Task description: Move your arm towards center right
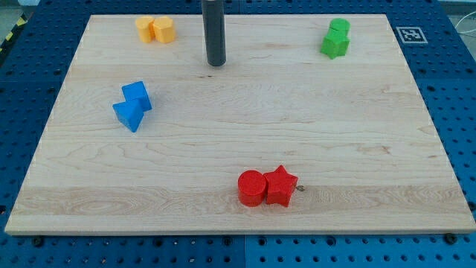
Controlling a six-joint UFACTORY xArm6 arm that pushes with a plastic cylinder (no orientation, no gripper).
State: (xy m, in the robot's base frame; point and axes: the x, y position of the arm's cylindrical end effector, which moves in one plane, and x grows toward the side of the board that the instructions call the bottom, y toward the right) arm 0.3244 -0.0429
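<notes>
Nearest: red cylinder (251, 187) touching red star (281, 186), six o'clock. My tip (216, 63), bare rod grasping nothing, near twelve o'clock. Approach barely begun; next, slide toward three o'clock, below green blocks (335, 39).

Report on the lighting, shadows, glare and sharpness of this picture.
Camera view: light is even and soft, with no harsh glare on the wooden board; the blocks cast only faint, short shadows, as beside the red cylinder and red star; my tip and the block edges look sharp; the board's sides converge toward the view's top, from perspective.
</notes>
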